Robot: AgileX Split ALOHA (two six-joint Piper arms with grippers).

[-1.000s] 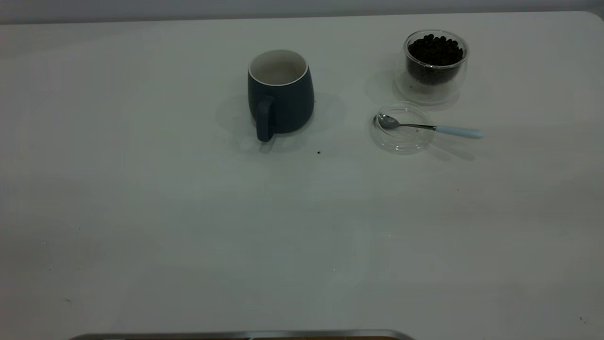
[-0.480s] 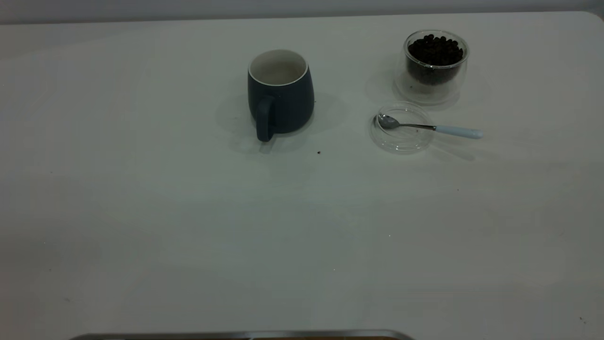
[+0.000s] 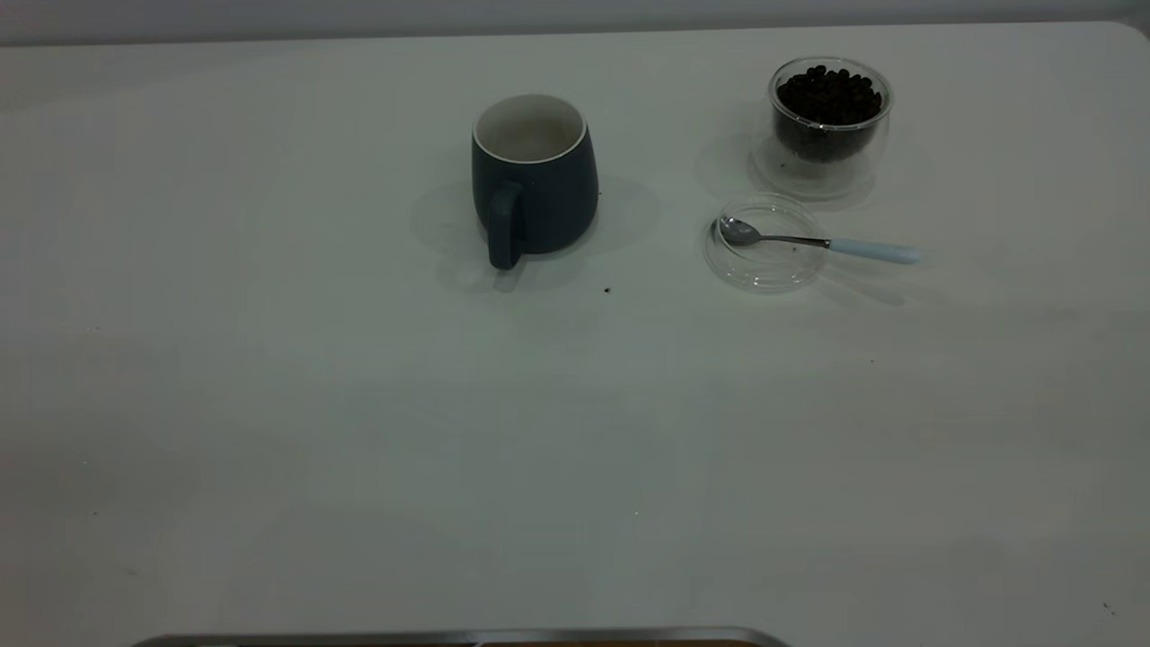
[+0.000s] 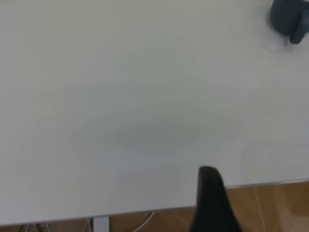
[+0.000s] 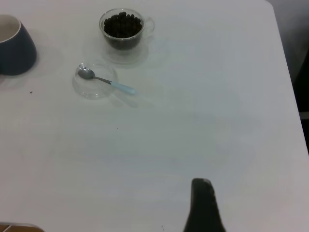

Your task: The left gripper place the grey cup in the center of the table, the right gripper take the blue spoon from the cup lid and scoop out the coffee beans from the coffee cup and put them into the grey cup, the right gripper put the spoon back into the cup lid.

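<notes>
The exterior view looks steeply down on the table (image 3: 359, 449); both wrist views, higher back, share the grey cup (image 5: 14, 46).

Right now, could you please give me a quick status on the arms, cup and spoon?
Both end effectors back at table edge, nothing held. Grey cup upright, centre-back. Spoon resting on glass lid, beans in glass cup. Nothing in the way.
</notes>
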